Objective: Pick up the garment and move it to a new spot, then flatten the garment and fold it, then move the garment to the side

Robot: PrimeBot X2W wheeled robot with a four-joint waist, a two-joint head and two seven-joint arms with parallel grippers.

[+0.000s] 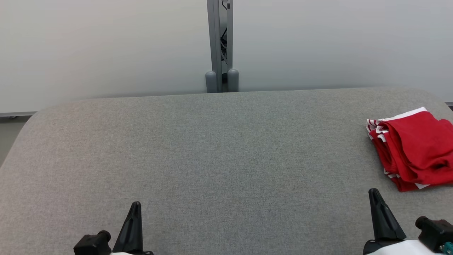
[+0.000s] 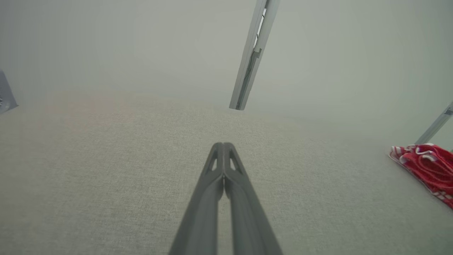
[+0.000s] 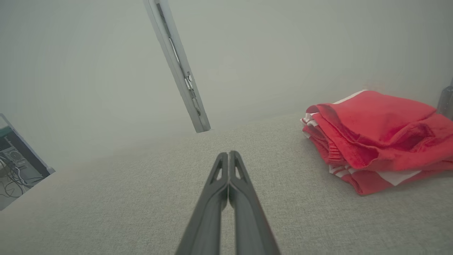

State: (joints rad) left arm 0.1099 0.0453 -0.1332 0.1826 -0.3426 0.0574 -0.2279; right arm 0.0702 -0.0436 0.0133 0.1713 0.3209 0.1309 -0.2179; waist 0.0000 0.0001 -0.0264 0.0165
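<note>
Nearest, at the bottom edge of the head view, the left pincer (image 1: 135,207) rises at the near left and the right pincer (image 1: 374,193) at the near right, well apart from each other. Both point away over the grey fabric surface (image 1: 212,159). In the left wrist view the left pincer (image 2: 223,145) has its two dark fingers pressed together at the tips, with nothing between them. In the right wrist view the right pincer (image 3: 229,154) is pressed together the same way, also pinching nothing. Neither touches the cloth.

Farther out, on the right side of the surface, lies the garment (image 1: 414,148), red with white stripes and a white band. It is folded into a loose stack, and its right part is cut off by the edge of the head view. It sits beyond the right pincer and a little to its right, apart from the tips. The right wrist view shows the garment (image 3: 375,134) as several layers with a ribbed red hem on top. From the left wrist view the garment (image 2: 428,166) is far off to the right.

Beyond the far edge of the surface stands a pale wall (image 1: 106,46). A grey upright post (image 1: 216,42) rises against it at the middle, with two rounded grey caps (image 1: 211,82) at its foot.
</note>
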